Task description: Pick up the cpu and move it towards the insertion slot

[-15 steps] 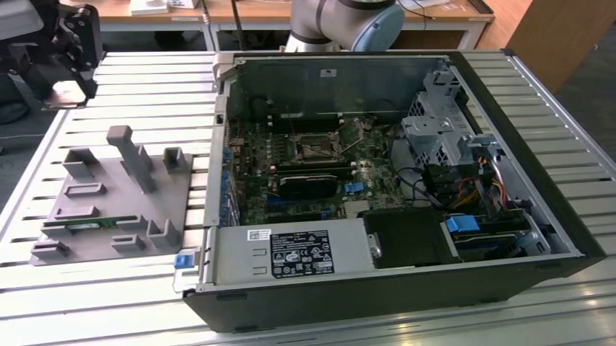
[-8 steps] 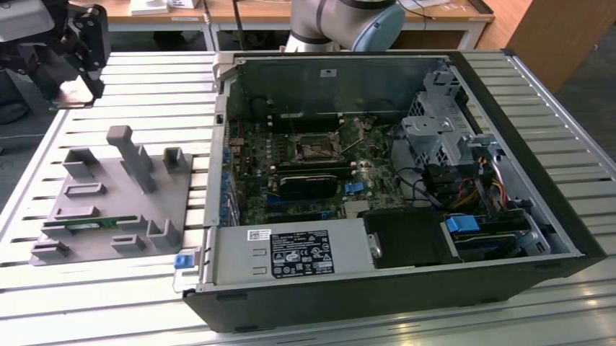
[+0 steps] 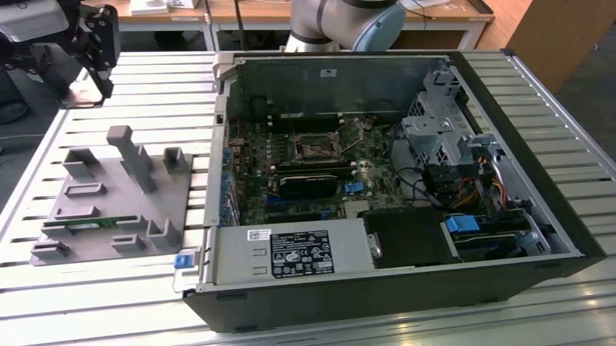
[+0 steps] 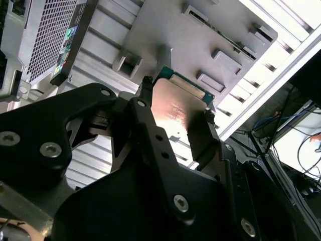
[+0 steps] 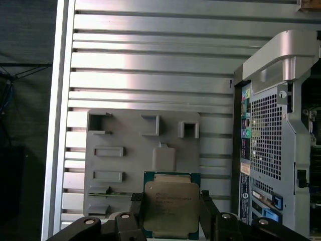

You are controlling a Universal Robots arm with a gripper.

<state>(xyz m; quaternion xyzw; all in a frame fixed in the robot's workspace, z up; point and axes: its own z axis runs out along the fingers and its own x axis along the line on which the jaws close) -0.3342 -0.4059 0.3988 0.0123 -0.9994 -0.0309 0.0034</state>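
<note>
- Slatted table (image 3: 106,303): carries the case and the plate. No defect noted.
- Computer case (image 3: 405,306): lies open side up, on the exterior view's right of the fixture plate. Its raised side wall stands between the gripper and the board. In my judgement, a low transit would strike that wall.
- Fixture plate (image 5: 130,150): grey, with raised holders. It lies beneath the carried part in the first wrist view.
- Gripper (image 4: 176,102): closed down to the chip's width, with the fingers (image 5: 136,207) bearing on two opposite edges and nothing else held. In the exterior view it hangs on that view's left, well apart from the case interior.
- Insertion slot (image 3: 313,148): a dark square socket in a silvery frame on the green board, mid-case. It looks unoccupied as far as can be seen.
- Cpu (image 5: 171,206): clamped flat with its metal top toward the first wrist camera. It is clear of the plate and well apart from the slot.
  - Risk: the grip is edge-only on a thin, smooth part, so a jolt could tilt or drop it.
  - A skewed chip would meet the socket out of square.
</note>
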